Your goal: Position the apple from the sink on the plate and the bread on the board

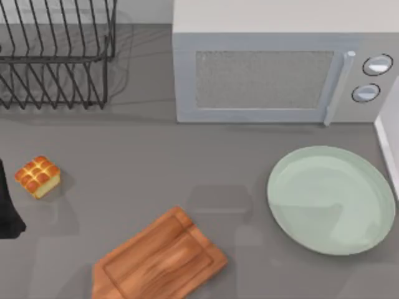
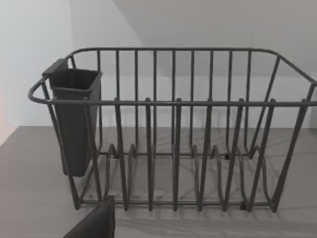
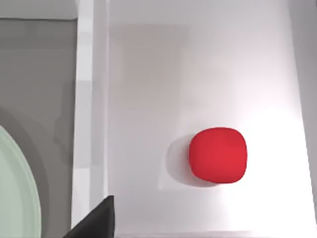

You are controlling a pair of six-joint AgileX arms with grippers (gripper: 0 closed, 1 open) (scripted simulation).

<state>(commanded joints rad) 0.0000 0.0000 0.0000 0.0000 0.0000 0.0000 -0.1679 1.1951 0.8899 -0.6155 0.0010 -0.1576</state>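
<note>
Nearest the right wrist camera is a dark wedge of the right gripper [image 3: 94,220], a single fingertip poking into view, so I cannot tell how wide its jaws stand. Just beyond it lies the apple [image 3: 218,155], resting on the pale floor of the sink [image 3: 148,74], apart from every wall and well apart from that fingertip. From the wrist camera's high look straight down, I judge the right arm to be hanging above the basin with the apple off to one side of its jaws, not between them. Being round, the fruit has no long axis to line up with; the coming move seems to turn only on sliding the jaws sideways over it and then dropping.

Past the sink's rim sits the plate [image 1: 330,199], bare, at the table's right. That makes the right arm plainly the nearer one for this fruit.

Farther out, the bread [image 1: 38,176] stands on the table at the left, near a dark part of the left arm [image 1: 9,212] at the edge, with the board [image 1: 159,261] lying empty and slantwise between bread and plate. The left wrist camera faces the dish rack [image 2: 173,129], a tip of the left gripper [image 2: 94,223] in its corner, jaw width not to be made out. A microwave [image 1: 262,81] stands at the back.
</note>
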